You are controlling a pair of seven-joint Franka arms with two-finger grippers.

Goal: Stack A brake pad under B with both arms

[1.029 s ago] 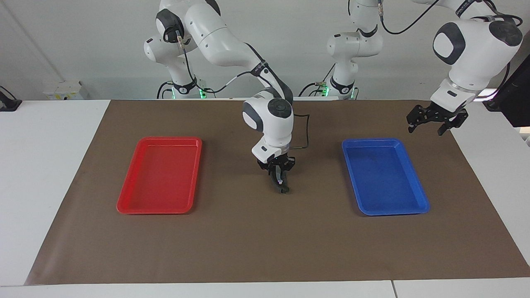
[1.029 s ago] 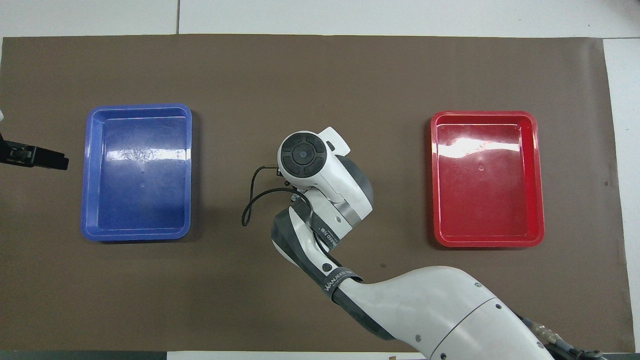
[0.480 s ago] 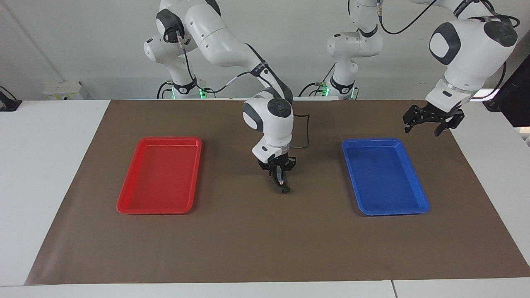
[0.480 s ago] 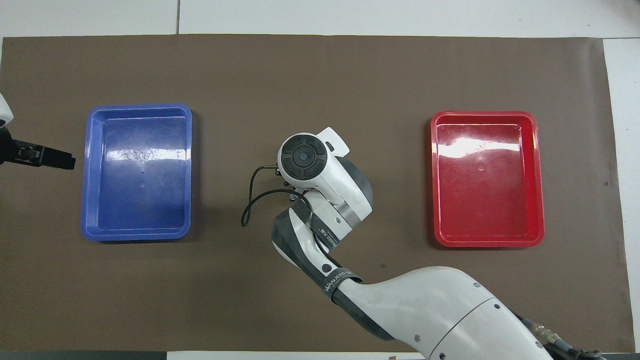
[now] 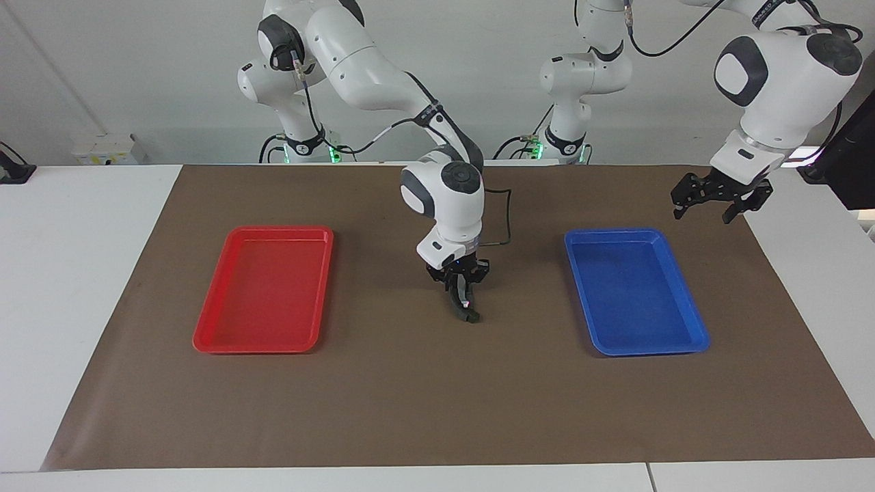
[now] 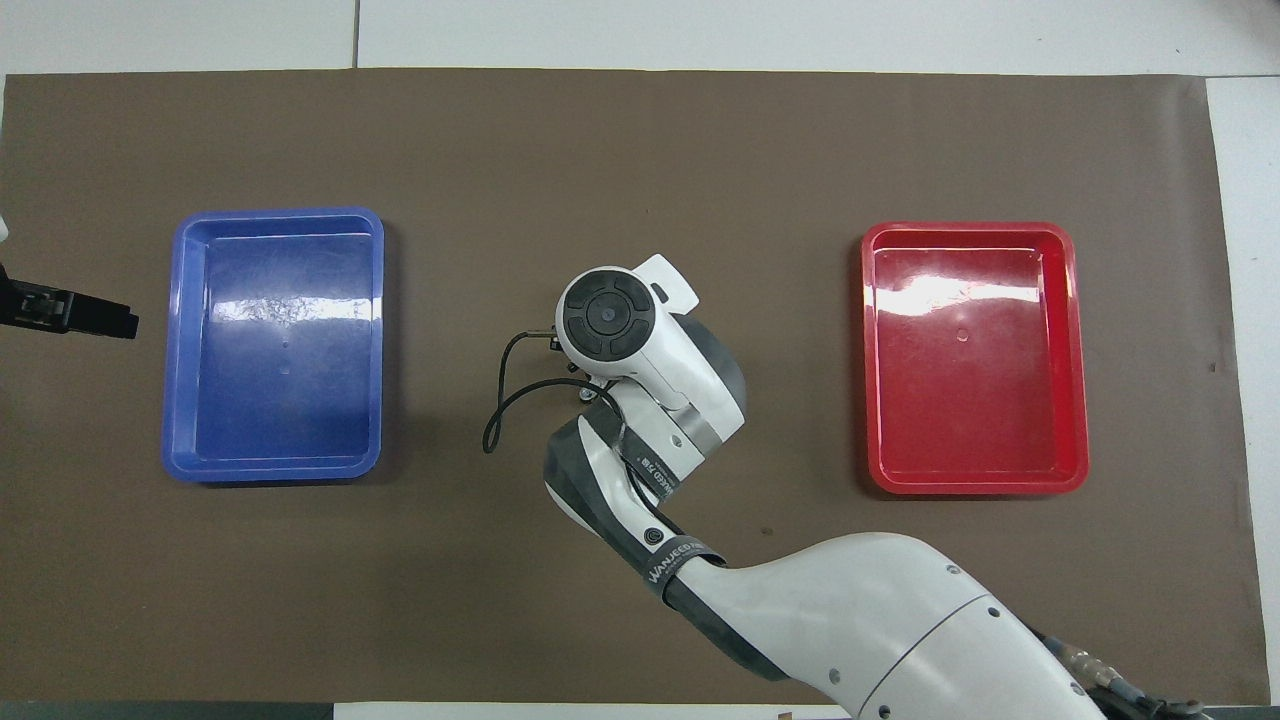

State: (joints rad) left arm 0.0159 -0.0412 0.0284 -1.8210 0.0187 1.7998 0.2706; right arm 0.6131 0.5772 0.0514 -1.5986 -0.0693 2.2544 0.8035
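Two trays: one red (image 5: 263,290), one blue (image 5: 636,292), both bare inside. Between them, the right gripper (image 5: 463,292) pinches one dark pad (image 5: 463,311). The left gripper (image 5: 714,201) hangs spread wide.

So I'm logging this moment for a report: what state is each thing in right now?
Right claw: lowered at the mat's middle, on a dark curved brake piece at the mat.
Left claw: open, raised, waiting beside the blue plastic tray.
Blue tray: nothing in it.
Red plastic tray: nothing in it.
Short dark pad: in the right claw.
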